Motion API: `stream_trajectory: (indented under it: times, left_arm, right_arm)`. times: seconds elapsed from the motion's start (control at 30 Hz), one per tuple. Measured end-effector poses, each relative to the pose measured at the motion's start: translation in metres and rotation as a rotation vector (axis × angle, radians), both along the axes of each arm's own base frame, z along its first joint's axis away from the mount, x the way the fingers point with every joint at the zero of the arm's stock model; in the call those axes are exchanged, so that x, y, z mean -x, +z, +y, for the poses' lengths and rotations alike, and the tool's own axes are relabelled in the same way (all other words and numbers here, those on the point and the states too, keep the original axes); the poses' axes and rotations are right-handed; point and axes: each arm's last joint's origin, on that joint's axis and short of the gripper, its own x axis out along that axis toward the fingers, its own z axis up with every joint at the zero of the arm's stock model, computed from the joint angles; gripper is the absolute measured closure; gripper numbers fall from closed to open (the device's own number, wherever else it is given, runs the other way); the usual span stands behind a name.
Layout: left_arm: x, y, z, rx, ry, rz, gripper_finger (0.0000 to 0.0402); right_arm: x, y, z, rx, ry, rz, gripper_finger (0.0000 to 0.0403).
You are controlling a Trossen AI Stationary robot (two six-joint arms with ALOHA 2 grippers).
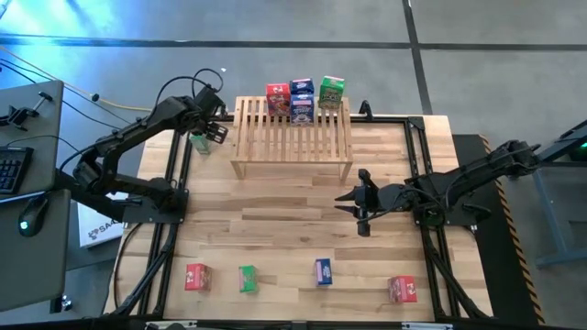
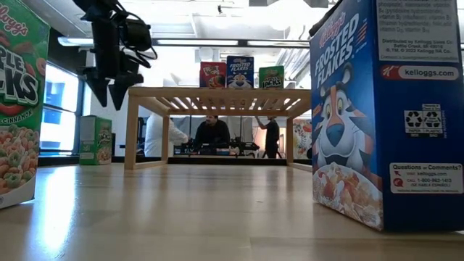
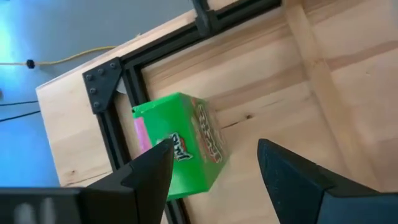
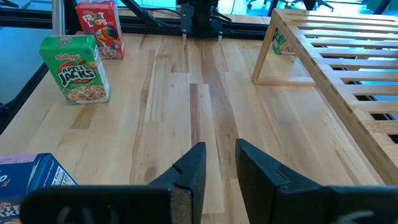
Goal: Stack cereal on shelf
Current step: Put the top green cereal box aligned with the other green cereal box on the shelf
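Note:
The wooden slatted shelf (image 1: 293, 137) stands at the table's far side. On its far edge stand red (image 1: 278, 94), blue (image 1: 302, 99) and green (image 1: 332, 90) cereal boxes. One green box (image 1: 199, 143) stands on the table just left of the shelf. My left gripper (image 1: 218, 136) hangs open above it, fingers pointing down; in the left wrist view the box (image 3: 180, 146) shows beyond the spread fingers (image 3: 214, 149). My right gripper (image 1: 341, 202) hovers over the table's middle right, pointing left, with only a narrow gap between its fingers (image 4: 221, 155).
Several boxes stand along the near edge: red (image 1: 197, 276), green (image 1: 248, 278), blue (image 1: 323, 270), red (image 1: 402, 289). Black frame rails run along the table's left (image 1: 174, 183) and right (image 1: 417, 165) sides. People show in the room behind the shelf (image 2: 210, 134).

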Motion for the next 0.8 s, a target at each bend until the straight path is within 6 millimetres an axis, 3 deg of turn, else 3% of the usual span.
stream_trajectory:
  times: [0.53, 0.8]
  left_arm:
    - [0.0017, -0.0004, 0.0024, 0.048, -0.025, -0.059, 0.0178]
    - [0.0019, -0.0004, 0.0024, 0.045, -0.025, -0.053, 0.0129]
  right_arm:
    - [0.0000, 0.0000, 0.0000, -0.003, -0.001, 0.000, 0.0326]
    - [0.0000, 0.0000, 0.0000, 0.002, 0.001, 0.000, 0.0326]
